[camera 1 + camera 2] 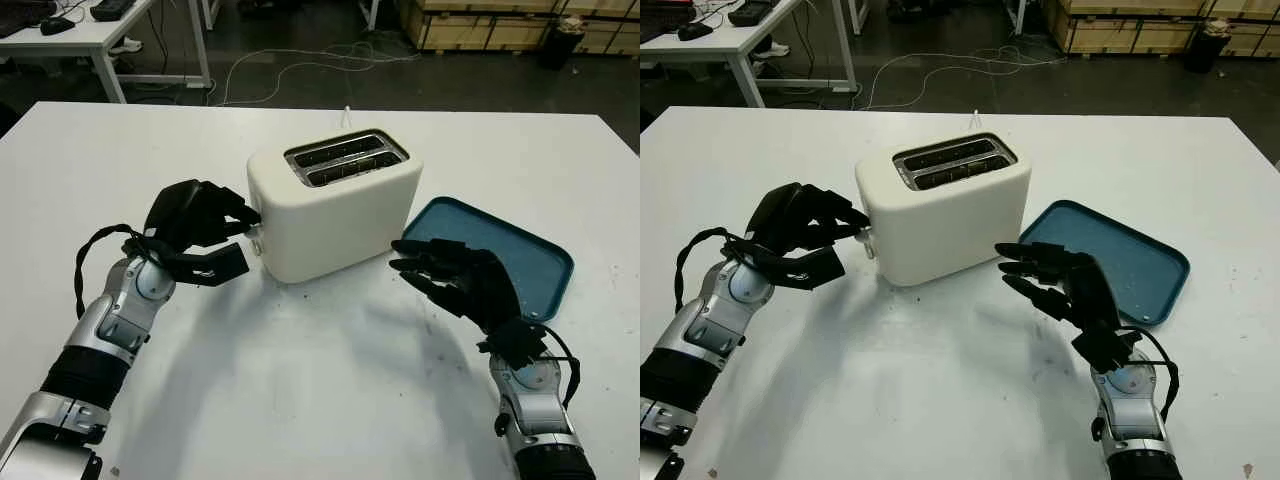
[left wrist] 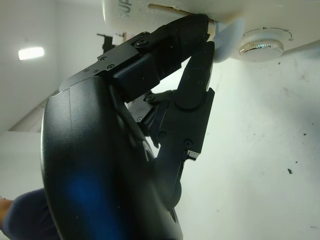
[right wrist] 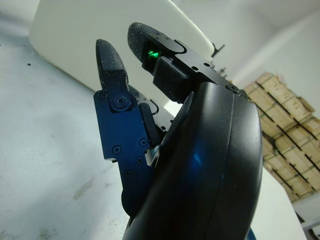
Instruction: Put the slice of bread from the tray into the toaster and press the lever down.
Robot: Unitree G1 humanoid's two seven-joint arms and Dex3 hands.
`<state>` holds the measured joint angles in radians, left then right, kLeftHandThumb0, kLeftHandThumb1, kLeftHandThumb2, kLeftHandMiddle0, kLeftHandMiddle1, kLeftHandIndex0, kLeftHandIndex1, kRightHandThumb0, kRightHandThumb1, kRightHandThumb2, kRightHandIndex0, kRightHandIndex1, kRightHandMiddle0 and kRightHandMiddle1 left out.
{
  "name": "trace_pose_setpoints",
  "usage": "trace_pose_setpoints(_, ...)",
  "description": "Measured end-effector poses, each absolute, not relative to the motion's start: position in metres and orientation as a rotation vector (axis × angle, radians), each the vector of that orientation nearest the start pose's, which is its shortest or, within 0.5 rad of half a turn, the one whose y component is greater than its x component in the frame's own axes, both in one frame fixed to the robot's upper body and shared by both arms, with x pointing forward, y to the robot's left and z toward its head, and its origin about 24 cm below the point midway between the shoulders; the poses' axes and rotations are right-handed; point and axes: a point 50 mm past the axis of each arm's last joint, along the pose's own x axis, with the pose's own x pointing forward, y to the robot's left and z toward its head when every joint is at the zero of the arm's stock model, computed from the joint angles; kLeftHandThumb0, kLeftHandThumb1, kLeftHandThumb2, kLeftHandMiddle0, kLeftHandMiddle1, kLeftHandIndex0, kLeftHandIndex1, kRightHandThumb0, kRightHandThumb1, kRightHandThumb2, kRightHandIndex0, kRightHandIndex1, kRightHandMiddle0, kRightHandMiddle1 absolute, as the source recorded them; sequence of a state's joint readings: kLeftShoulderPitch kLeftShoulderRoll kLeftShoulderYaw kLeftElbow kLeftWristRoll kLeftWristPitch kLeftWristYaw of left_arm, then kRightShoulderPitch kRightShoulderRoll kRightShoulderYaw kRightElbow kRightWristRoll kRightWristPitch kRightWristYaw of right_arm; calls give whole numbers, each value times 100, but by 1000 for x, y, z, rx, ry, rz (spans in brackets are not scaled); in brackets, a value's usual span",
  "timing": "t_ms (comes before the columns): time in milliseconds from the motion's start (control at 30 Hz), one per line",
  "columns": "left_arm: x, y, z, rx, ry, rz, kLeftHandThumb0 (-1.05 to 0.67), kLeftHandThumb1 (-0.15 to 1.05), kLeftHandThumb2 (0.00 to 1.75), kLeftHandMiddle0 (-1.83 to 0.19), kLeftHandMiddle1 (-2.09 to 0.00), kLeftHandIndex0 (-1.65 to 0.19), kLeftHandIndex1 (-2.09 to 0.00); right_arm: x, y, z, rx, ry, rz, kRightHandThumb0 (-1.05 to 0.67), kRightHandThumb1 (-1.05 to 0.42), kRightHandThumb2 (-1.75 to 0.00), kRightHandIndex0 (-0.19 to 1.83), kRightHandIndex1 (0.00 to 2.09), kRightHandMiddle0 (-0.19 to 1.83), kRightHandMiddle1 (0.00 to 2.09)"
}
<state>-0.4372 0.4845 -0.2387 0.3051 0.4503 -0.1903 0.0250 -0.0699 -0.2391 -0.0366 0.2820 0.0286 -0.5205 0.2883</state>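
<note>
Left hand [image 1: 205, 232] on my rig curls at the toaster's [image 1: 335, 203] lever [image 2: 226, 39], fingertips touching it.
Bread sits in the slots; my right hand [image 1: 455, 280] hovers open beside the teal tray [image 1: 520, 258] on the worktop [image 1: 320, 400].

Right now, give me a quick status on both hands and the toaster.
Left hand at the toaster end, fingertips on the lever. Right hand open beside the toaster, over the table. Blue tray bare of bread. Nothing in the way.
</note>
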Motion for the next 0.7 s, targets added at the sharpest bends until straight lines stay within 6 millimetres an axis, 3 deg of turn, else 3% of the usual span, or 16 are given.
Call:
trace_pose_setpoints(100,327,172,109,986,-311,-219,-32,78,0,-97,-126,-133,-6,256,-189,49,-257,-279,278,-38,-90,0,109,0,99,0)
trace_pose_setpoints(433,327,172,109,986,-312,-220,-31,78,0,-99,-117,-133,-6,256,-190,49,-259,-279,277,-39,-90,0,109,0,99,0)
trace_pose_setpoints(700,330,169,108,974,-308,-216,-30,80,1,-94,-129,-133,-7,256,-191,49,-259,-279,273,-40,-89,0,110,0,99,0)
